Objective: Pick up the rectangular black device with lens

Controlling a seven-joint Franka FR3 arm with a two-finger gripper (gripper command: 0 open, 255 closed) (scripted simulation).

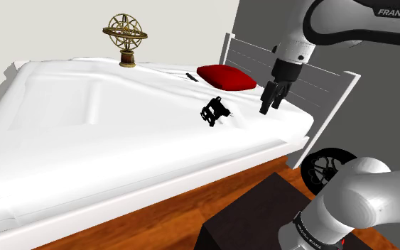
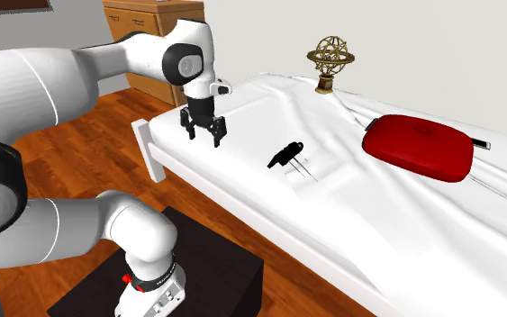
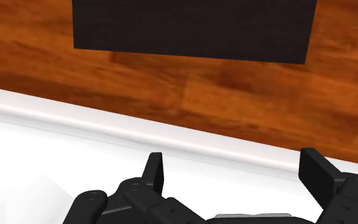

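The black device with a lens (image 1: 215,111) (image 2: 285,155) lies on the white bed (image 1: 106,135) (image 2: 395,207), a small dark angular thing away from the bed's corners. My gripper (image 1: 271,100) (image 2: 204,132) hangs above the bed's edge, apart from the device: to its right in the shoulder view, to its left in the second exterior view. Its black fingers (image 3: 153,172) stand apart with nothing between them. Under the gripper (image 3: 232,178) the wrist view shows the bed's white edge (image 3: 171,137) and wooden floor.
A red cushion (image 1: 226,77) (image 2: 419,147) lies beyond the device. A brass armillary sphere (image 1: 126,37) (image 2: 330,61) stands at the bed's far side. A slim dark stick (image 1: 190,76) lies near the cushion. The dark stand (image 3: 193,28) (image 2: 179,279) sits on the wooden floor.
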